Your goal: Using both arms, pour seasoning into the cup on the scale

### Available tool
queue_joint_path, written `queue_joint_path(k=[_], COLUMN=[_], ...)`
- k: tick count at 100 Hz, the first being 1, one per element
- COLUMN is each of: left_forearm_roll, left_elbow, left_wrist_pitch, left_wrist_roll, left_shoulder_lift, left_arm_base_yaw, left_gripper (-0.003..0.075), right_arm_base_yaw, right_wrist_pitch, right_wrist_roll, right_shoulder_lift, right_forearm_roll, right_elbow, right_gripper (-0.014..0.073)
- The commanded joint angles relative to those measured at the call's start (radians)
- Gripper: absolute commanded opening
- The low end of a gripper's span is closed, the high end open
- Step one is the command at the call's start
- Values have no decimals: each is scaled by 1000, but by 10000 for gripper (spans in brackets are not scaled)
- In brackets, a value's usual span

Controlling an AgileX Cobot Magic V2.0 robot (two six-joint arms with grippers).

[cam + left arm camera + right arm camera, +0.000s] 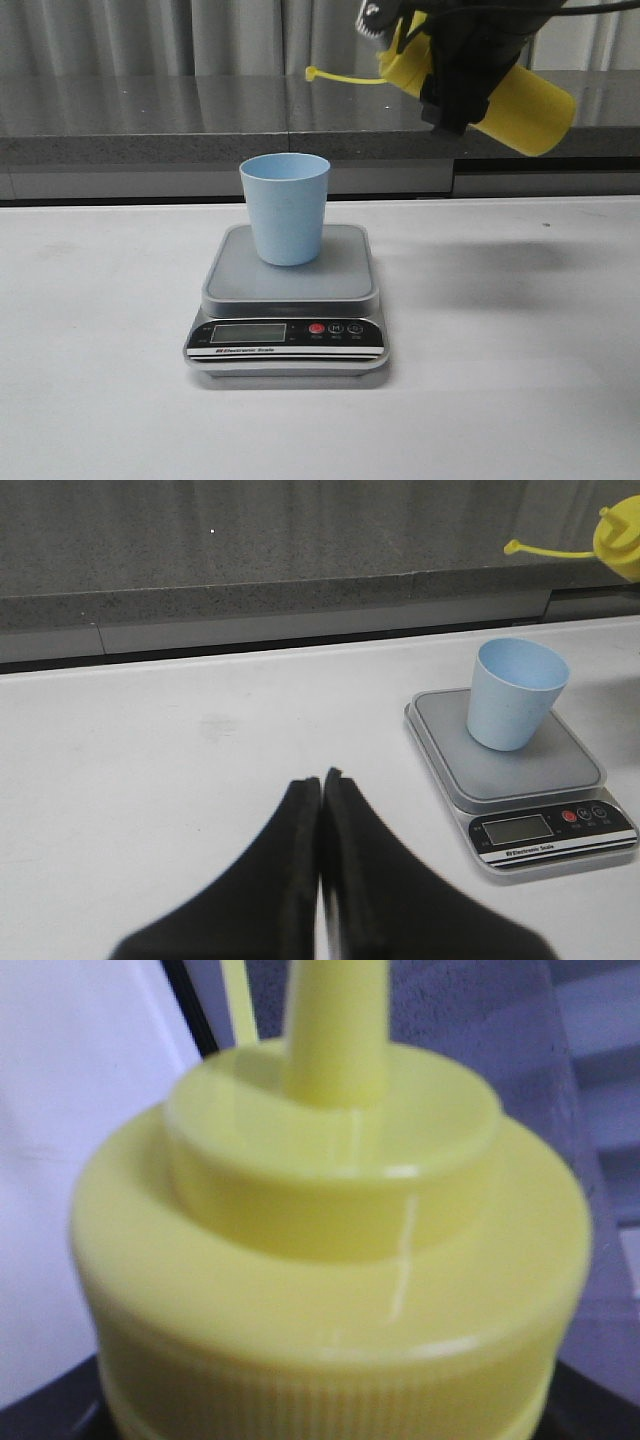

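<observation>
Right gripper (455,75): clamped round the middle of the seasoning bottle (525,100), held high, tipped nearly level, nozzle toward the cup (285,207).
Left gripper (320,810): fingers pressed together, holding nothing, high over the table (520,400).
Handling: likely light, squeezable plastic, smooth; mid-body hold suits it.
Bottle look: yellow, ribbed collar, cone nozzle, tethered cap (312,73) dangling.
Cup: pale blue, upright on the scale (287,300), probably easily toppled.

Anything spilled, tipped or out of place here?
Nothing stands out. The cup stands upright on the scale; the right gripper holds the seasoning bottle tilted in the air. No spill shows.
</observation>
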Motion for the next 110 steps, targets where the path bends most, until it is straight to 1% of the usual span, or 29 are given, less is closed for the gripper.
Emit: queue_joint_path(k=[1, 9, 17, 31, 38, 48, 55, 58, 65, 82, 89, 95, 104, 110], left_forearm_roll=[-15, -15, -15, -15, -15, -15, -15, -15, -15, -15, -15, -15, -15, -15], left_elbow=[-27, -27, -27, -27, -27, -27, -27, -27, -27, -27, -27, -27, -27, -27], left_wrist_pitch=[-70, -70, -70, -70, -70, -70, -70, -70, -70, -70, -70, -70, -70, -70], left_wrist_roll=[-9, -9, -9, -9, -9, -9, -9, -9, -9, -9, -9, -9, -9, -9], left_shoulder_lift=[8, 8, 8, 8, 8, 8, 8, 8, 8, 8, 8, 8, 8, 8], left_arm_base_yaw=[1, 1, 1, 1, 1, 1, 1, 1, 1, 1, 1, 1, 1, 1], left_gripper=[-20, -20, -20, -20, -20, -20, -20, -20, -20, -20, -20, -20, -20, -20], right_arm_base_yaw=[-37, -76, -107, -151, -164, -169, -171, -173, -181, -183, -183, -183, -183, -183], right_wrist_pitch=[-70, -142, -215, -385, -481, -649, -776, -832, -927, -1114, -1155, -1165, -1219, -1265], right_wrist_roll=[10, 9, 5, -31, -91, -209, -246, -240, -239, -226, -215, -180, -131, -130], right_shoulder_lift=[-75, -83, -83, -86, -86, -86, -84, -84, -73, -12, 14, 37, 76, 96], right_forearm_roll=[141, 287, 404, 602, 700, 832, 908, 939, 983, 1014, 1015, 1015, 1015, 1015], right_elbow=[-34, -31, -23, 55, 116, 214, 284, 317, 372, 448, 459, 459, 459, 459], right_gripper=[-59, -59, -59, -59, -59, -59, -59, -59, -59, -59, -59, -59, -59, -59])
